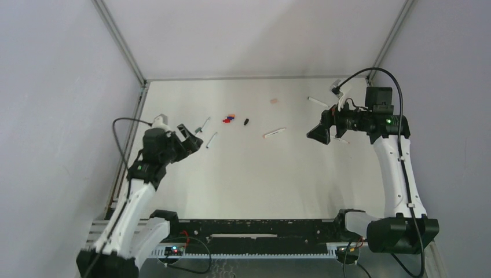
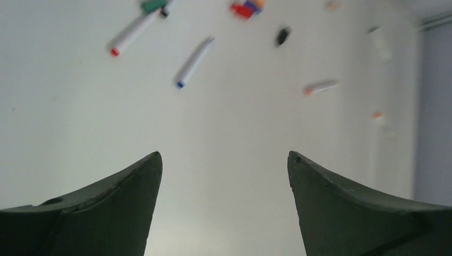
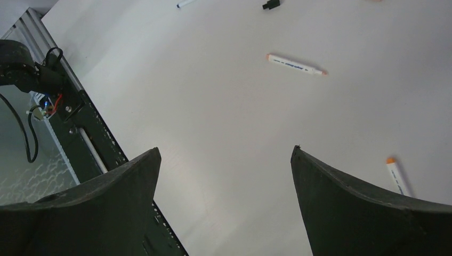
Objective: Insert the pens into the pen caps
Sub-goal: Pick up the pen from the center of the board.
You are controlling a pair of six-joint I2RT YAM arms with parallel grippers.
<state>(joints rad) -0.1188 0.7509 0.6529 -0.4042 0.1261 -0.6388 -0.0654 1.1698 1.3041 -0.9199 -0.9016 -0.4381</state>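
We look down on a flat white table with a smooth, matt face. Pale grey walls box it in, thin metal posts rise at the far corners, and a black rail with loose wiring runs along the near edge.

The left pincer hangs over the left side of the table. Its fingers are spread wide with only bare table between them, and it holds and touches nothing. The right pincer hangs over the right side, equally wide and empty.

The pens lie scattered across the far half. A red-tipped pen and a blue-tipped pen lie slanted ahead of the left pincer, near each other but apart. A green cap sits at the far end of the red-tipped one; we cannot tell whether they touch. A cluster of caps, red, blue and orange, is bunched together, with a black cap alone just to its right and a pinkish cap farther back. A middle pen lies between the two pincers, a far pen lies towards the back right, and an orange-tipped pen lies beside the right pincer.

The fingers are dark, matt and curve inward to pointed tips. The pens are slim, round and white-barrelled, and the caps are stubby. The left wrist view is blurred.
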